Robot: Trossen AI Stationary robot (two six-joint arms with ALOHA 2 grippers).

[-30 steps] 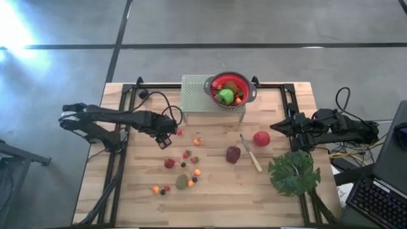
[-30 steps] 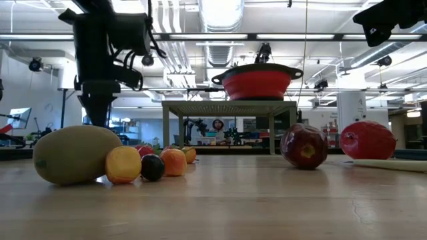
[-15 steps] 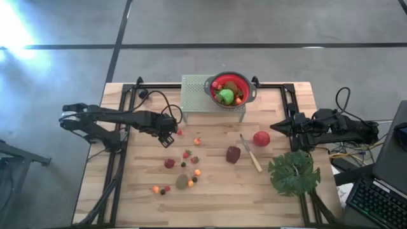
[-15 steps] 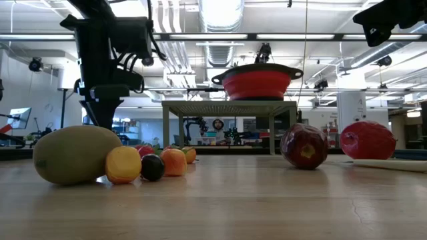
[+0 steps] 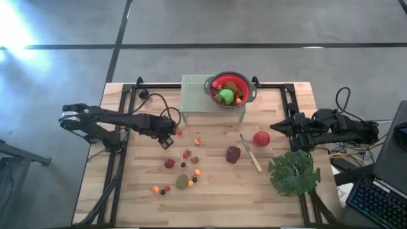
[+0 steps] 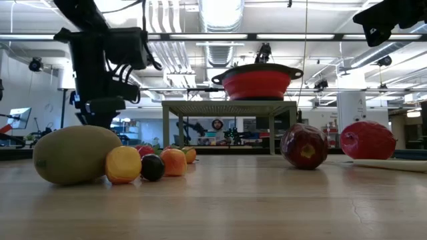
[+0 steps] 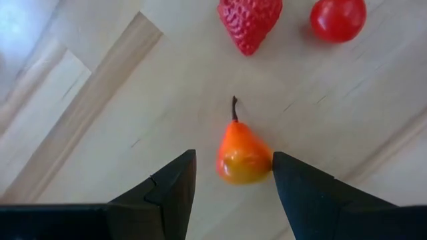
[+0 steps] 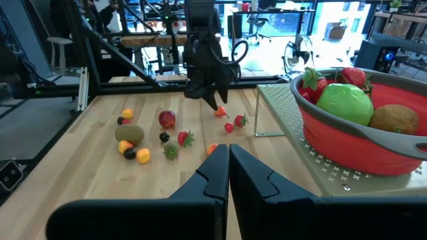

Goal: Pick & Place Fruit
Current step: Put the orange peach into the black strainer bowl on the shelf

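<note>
Lowering, the left gripper is hovering half-open astride a small orange pear; light, slick plastic, best pinched across its belly.

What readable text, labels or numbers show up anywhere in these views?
None can be read.
Red colander, toy fruit and left gripper: no print shows.
Laptop keyboard at the table's right edge: keys too small to read.
Room behind the table in the low view: no sign can be made out.
</note>
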